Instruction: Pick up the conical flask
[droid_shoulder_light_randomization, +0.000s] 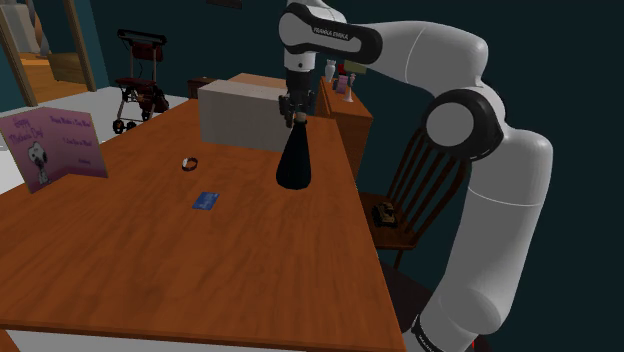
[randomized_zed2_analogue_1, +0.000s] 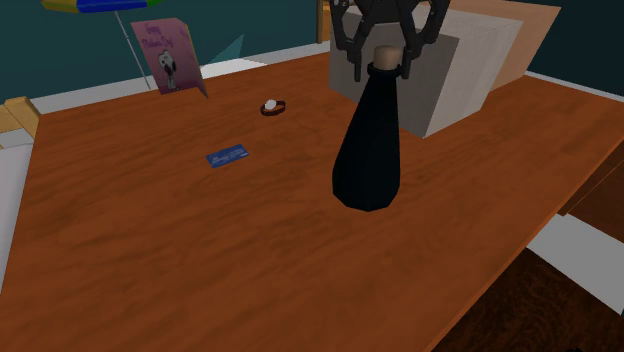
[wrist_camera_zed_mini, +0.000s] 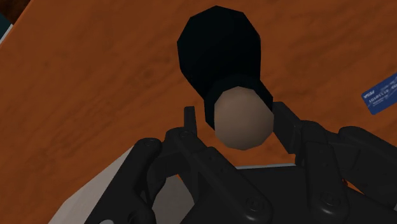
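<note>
The conical flask (droid_shoulder_light_randomization: 293, 160) (randomized_zed2_analogue_1: 367, 150) (wrist_camera_zed_mini: 216, 44) is standing on its wide base on the desk (droid_shoulder_light_randomization: 150, 260) (randomized_zed2_analogue_1: 150, 270) (wrist_camera_zed_mini: 76, 83), directly under my pincer (droid_shoulder_light_randomization: 296, 118) (randomized_zed2_analogue_1: 382, 72) (wrist_camera_zed_mini: 235, 113). It is black, narrowing upward to a neck capped by a pale tan stopper (randomized_zed2_analogue_1: 383, 53) (wrist_camera_zed_mini: 240, 118). I am hanging over it from above with the neck and stopper sitting between my two fingers (wrist_camera_zed_mini: 284, 124). My pincer is open and is straddling the neck rather than clasping it. In the wrist view a strip of desk is showing between one finger and the neck, while the other finger is lying close against the neck's other side.

Just behind my pincer a grey box (droid_shoulder_light_randomization: 235, 112) (randomized_zed2_analogue_1: 470, 70) is resting on the desk, near the flask but not touching it. Out on the bare wood, away from the box, a small blue card (droid_shoulder_light_randomization: 206, 201) (randomized_zed2_analogue_1: 228, 155) (wrist_camera_zed_mini: 382, 94) is lying flat, well apart from my pincer. Farther off on that same side, a little dark band with a white spot (droid_shoulder_light_randomization: 189, 163) (randomized_zed2_analogue_1: 272, 106) is lying on the desk. Farthest from my pincer, a pink greeting card (droid_shoulder_light_randomization: 55, 145) (randomized_zed2_analogue_1: 168, 55) is standing upright near the desk's far corner. Off the desk, on the box's side, a wooden chair (droid_shoulder_light_randomization: 415, 190) is standing beside my arm.
</note>
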